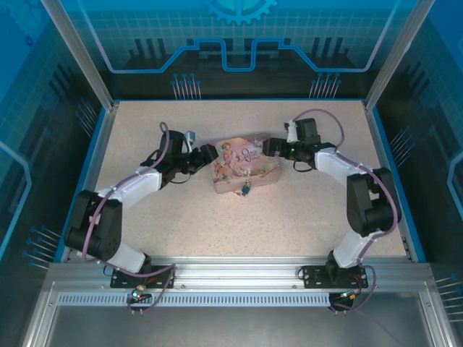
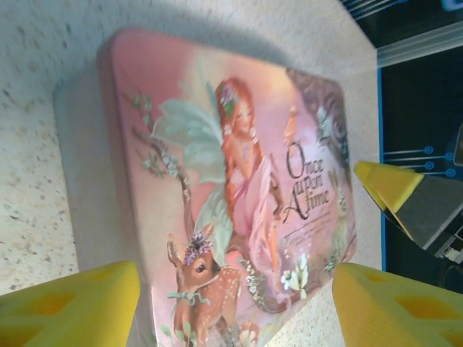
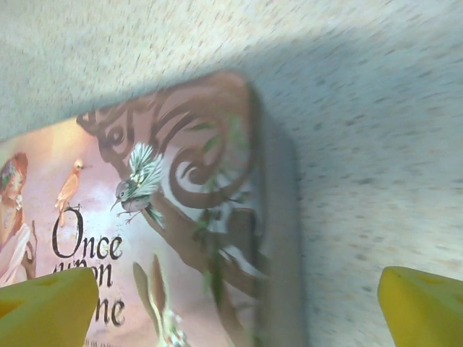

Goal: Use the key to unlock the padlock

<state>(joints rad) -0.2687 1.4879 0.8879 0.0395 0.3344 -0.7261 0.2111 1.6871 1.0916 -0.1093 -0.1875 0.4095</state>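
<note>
Table [image 1: 289,224]: speckled beige top with blue edging, carrying everything listed below; pink picture tin [image 1: 242,165]: lies flat, lid up, near the middle of the table, between the two hands, its long sides running left to right; lid painted with a red-haired fairy, a fawn, a small bird and the words "Once upon a time"; left hand [image 1: 207,153]: at the tin's left end, yellow fingers [image 2: 72,307] spread wide with nothing between them; right hand [image 1: 270,147]: at the tin's far right corner, fingers [image 3: 423,307] wide apart, nothing in them; padlock [image 1: 247,189]: tiny, bluish, on the tin's near long wall, about midway along, close to the table.
</note>
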